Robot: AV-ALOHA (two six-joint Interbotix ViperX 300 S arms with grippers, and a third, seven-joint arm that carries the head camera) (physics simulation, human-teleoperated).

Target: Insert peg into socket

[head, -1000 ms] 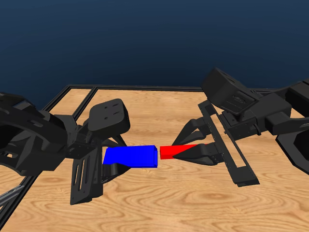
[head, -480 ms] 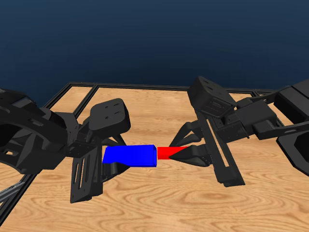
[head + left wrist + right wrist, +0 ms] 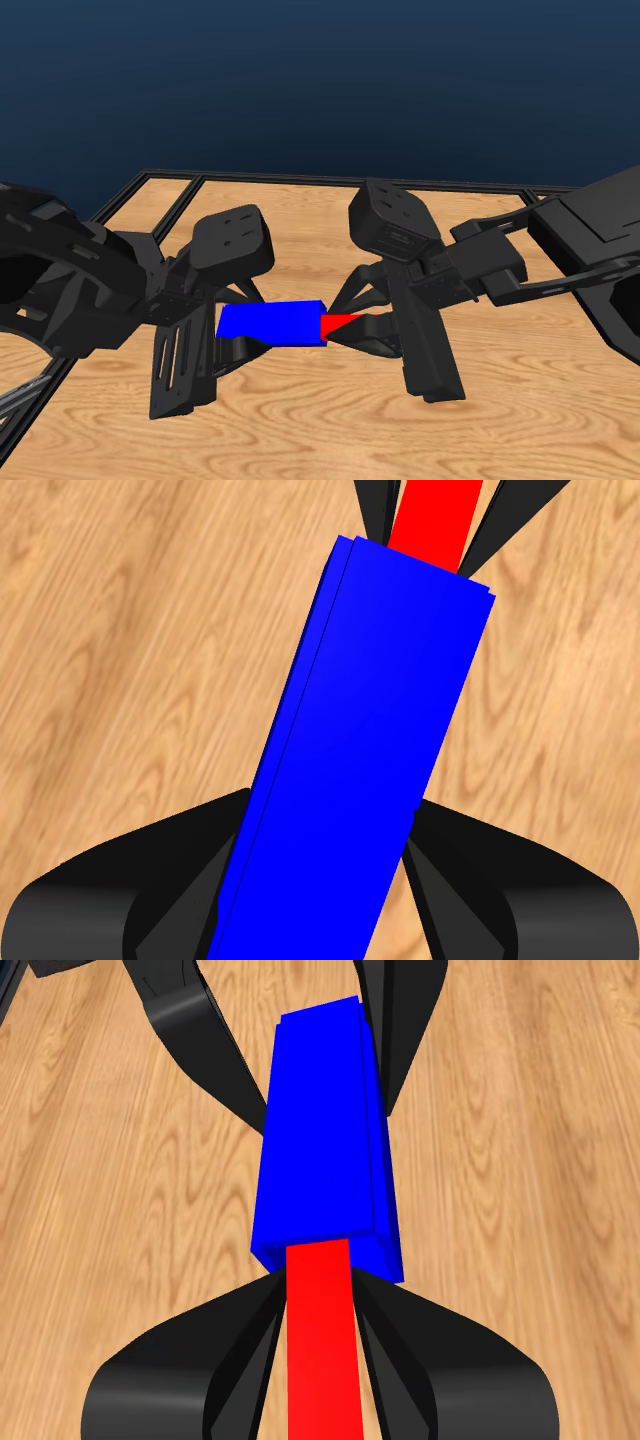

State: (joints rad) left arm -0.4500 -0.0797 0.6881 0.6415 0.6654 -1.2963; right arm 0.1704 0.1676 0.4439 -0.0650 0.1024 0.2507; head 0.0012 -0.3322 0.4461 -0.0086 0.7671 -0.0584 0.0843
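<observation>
The blue socket (image 3: 270, 322) hangs above the table at centre, with my left gripper (image 3: 232, 335) shut on its left part. The red peg (image 3: 338, 322) enters the socket's right opening; only a short red stub shows there. My right gripper (image 3: 370, 330) is shut on that stub. In the left wrist view the socket (image 3: 365, 750) runs between my jaws with the peg (image 3: 432, 520) sticking out of its far end. The right wrist view shows the peg (image 3: 322, 1345) between my jaws, going into the socket (image 3: 325, 1145).
The wooden table (image 3: 320, 430) lies under both arms, with a black frame rail (image 3: 160, 205) along its far and left edges. The two arms' wrists crowd the middle of the table.
My right gripper has moved left with the peg, pushing it farther into the socket; less red shows. The left gripper and the socket have stayed in place.
</observation>
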